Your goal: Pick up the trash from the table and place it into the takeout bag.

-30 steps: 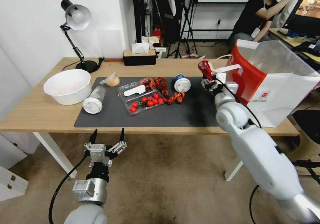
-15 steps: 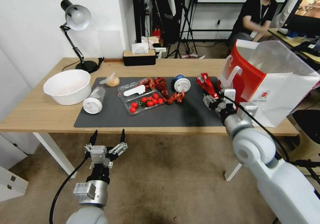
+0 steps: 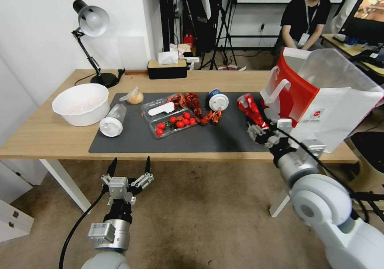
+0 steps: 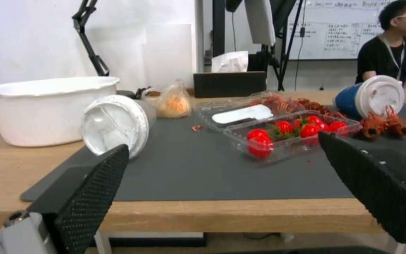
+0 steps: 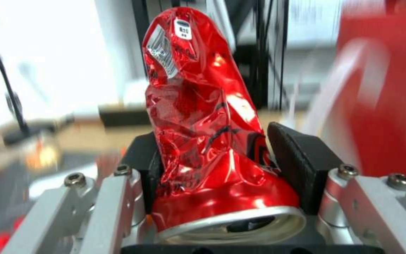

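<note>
The light-wood table [image 3: 48,135] runs across the middle of the head view under a dark grey mat [image 3: 224,137], and the white takeout bag [image 3: 340,109] with red side panels stands open at its right end, taller than everything else on the table but the desk lamp. The right gripper [image 3: 262,132], at centre right just beside the bag's near corner, is clenched on the crushed red can [image 3: 251,110], which sticks up and tilts toward the upper left. To drop it cleanly, I judge the can must rise above the bag's rim and clear the loose white handle [image 3: 276,91] hanging nearest it, which looks likely to snag. The white bowl [image 3: 81,103] sits at left, then the lying bottle [image 3: 112,120], the small bag of orange food, the clear tray of tomatoes [image 3: 176,124], and the blue-white cup [image 3: 218,99]. The left gripper [image 3: 129,166] hangs spread and empty below the table's front edge.
</note>
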Motion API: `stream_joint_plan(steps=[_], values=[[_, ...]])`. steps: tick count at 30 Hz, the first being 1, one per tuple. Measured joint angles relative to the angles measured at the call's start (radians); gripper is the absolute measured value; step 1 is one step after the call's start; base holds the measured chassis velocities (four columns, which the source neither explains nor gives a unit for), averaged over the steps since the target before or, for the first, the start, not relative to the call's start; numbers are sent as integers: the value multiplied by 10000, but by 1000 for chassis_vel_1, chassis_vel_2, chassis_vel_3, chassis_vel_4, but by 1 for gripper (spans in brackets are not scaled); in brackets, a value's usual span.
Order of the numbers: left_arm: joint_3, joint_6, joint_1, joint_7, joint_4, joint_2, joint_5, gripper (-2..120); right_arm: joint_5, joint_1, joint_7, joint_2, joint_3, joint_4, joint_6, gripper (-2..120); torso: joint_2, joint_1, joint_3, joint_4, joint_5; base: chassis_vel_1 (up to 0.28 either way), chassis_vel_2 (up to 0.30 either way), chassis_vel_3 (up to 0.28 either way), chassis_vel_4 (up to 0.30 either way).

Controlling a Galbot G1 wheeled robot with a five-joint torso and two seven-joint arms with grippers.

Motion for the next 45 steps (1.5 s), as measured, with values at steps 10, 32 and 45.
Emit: stream_joint_plan(steps=[10,32,45], values=[[-6,-8,6,0,-7,-18,7,100,34,246,-134,-334,377,174,460,50,0,0,-1,2,-3,0,0,0,0],[3,-37,37,9,42,-255,164,100,594,2608,1174,-1442,909,-1270,1337,96,0,1,1,1,1,0,0,0,0],[-35,39,-23,72,105,-250,131,100,203,3020,1345,-1298,719,-2277,1152,100,-1,1,0,2,0,0,0,0,0]])
